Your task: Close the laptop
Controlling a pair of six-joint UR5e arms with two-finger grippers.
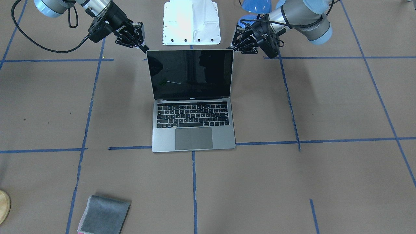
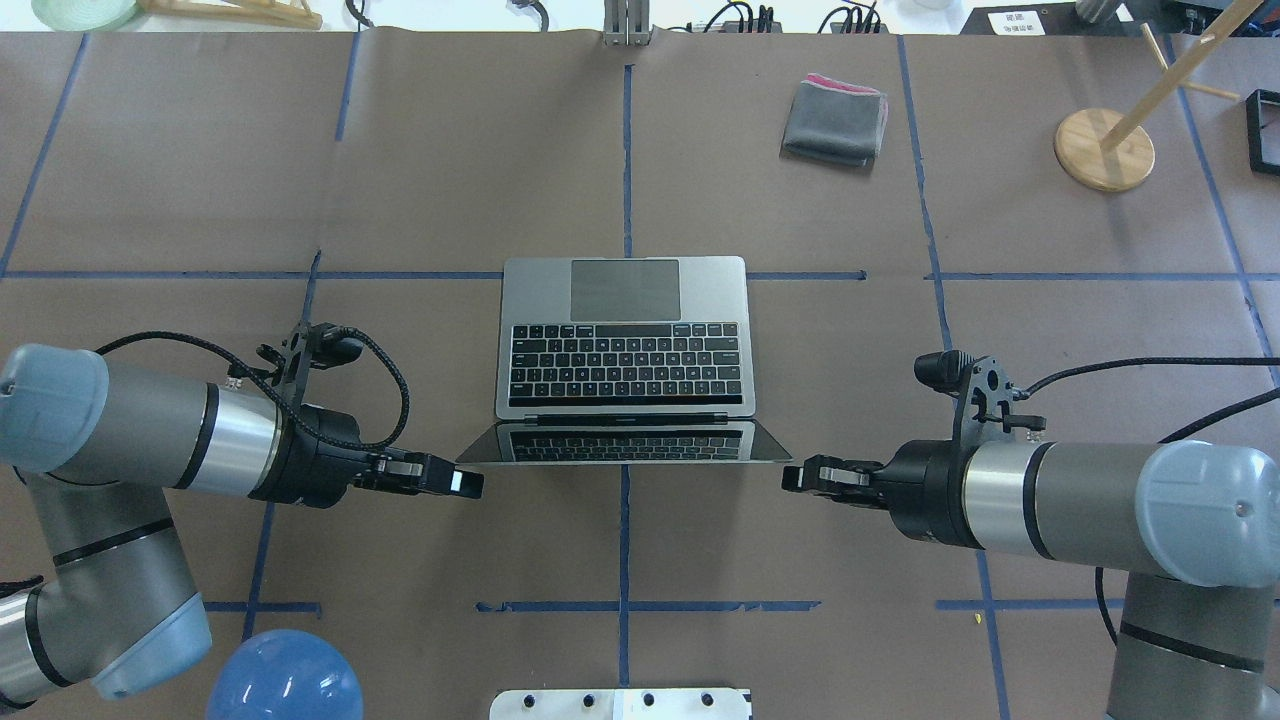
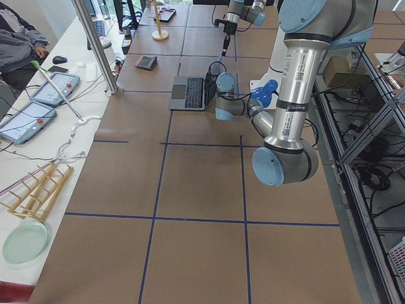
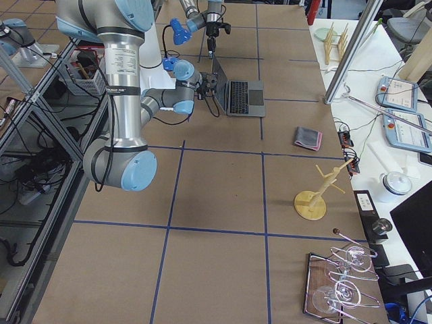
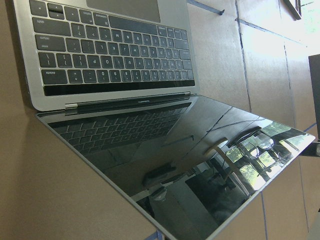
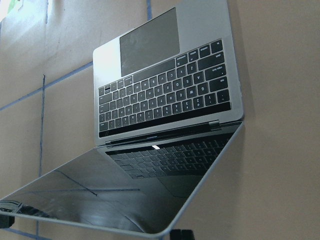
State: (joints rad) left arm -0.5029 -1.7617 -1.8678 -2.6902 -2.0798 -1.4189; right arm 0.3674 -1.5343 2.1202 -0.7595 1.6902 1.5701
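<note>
The laptop [image 1: 193, 134] stands open mid-table, its black screen [image 1: 190, 74] tilted back toward the robot's base. In the overhead view the laptop [image 2: 625, 300] shows its keyboard, with the lid's top edge nearest me. My left gripper [image 2: 470, 483] is at the lid's top left corner, fingers together. In the front-facing view it [image 1: 233, 47] is at that view's right. My right gripper [image 2: 792, 475] is at the lid's other top corner, fingers together, and also shows in the front-facing view [image 1: 145, 49]. Both hold nothing. Both wrist views show the laptop's screen and keyboard [image 5: 115, 55] [image 6: 165, 90].
A grey folded cloth [image 2: 835, 120] lies at the far side, right of centre. A wooden stand [image 2: 1103, 150] is at the far right. A white plate [image 1: 191, 22] sits at the robot's base. Blue tape lines cross the brown table.
</note>
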